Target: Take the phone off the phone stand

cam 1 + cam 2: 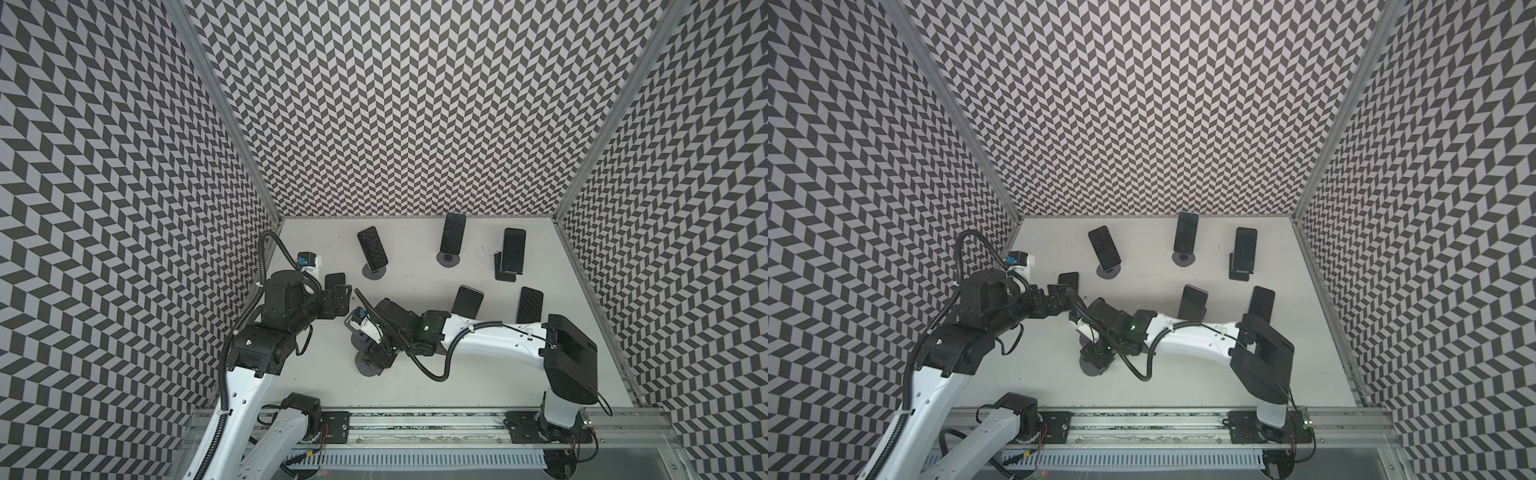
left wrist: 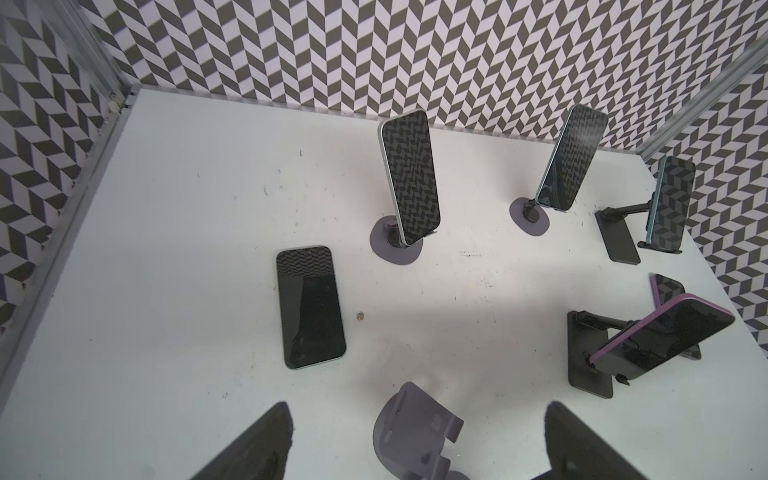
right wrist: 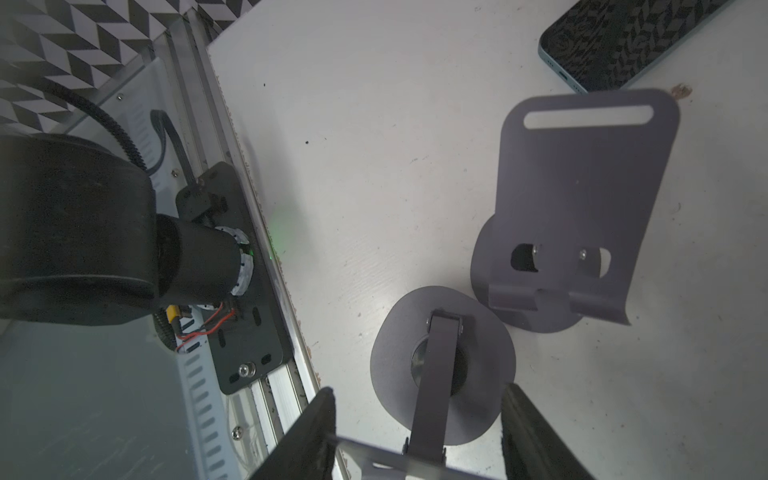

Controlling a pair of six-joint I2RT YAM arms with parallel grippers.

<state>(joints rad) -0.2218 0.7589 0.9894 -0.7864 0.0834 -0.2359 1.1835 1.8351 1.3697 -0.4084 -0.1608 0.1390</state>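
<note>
dark slab phone [image 2: 309, 307] is noted lying flat on the white table [image 2: 166, 228], off any stand. the grey round-based metal stand [image 3: 395, 345] is pinched by its plate in the right gripper [image 3: 419, 390]; the left gripper [image 2: 417, 405] is held wide and empty. release is best done gently, stand kept upright.

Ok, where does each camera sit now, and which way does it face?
Both top views: high over the front rail, looking down into the booth; left arm, right arm, table, phones on stands.
Left wrist: on the left arm, facing the back wall; open left gripper frames an empty stand.
Right wrist: on the right arm, looking down toward the front rail; right gripper shut on a second stand; left arm's base shows.
Shared: flat phone, in all four.
</note>
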